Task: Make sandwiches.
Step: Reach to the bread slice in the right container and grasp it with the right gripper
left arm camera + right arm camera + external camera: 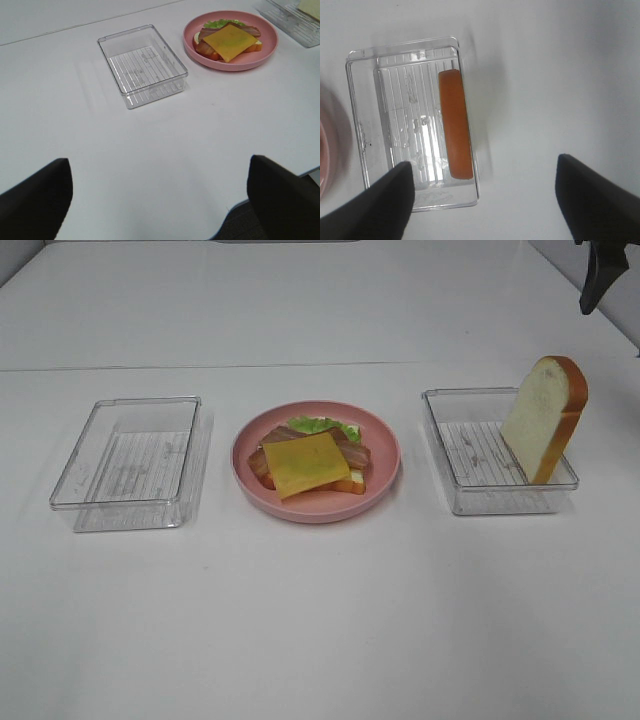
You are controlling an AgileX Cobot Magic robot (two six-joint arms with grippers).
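The sandwich stack [305, 462] lies on the round pink plate [315, 512] at mid-table, with yellow cheese on top over bacon, lettuce and a bread slice. It also shows in the left wrist view as the stack [229, 39]. A second bread slice [540, 420] stands on edge in the right clear tray [500, 502], leaning against its outer wall. My right gripper [485, 162] hangs open high above that tray, and the slice's orange crust [456, 122] lies below it. My left gripper [159, 165] is open over bare table, well short of everything, holding nothing.
An empty clear tray [125, 515] sits left of the plate and also appears in the left wrist view [142, 65]. Part of the right arm [600, 275] shows at the far right corner. White tabletop surrounds the three containers.
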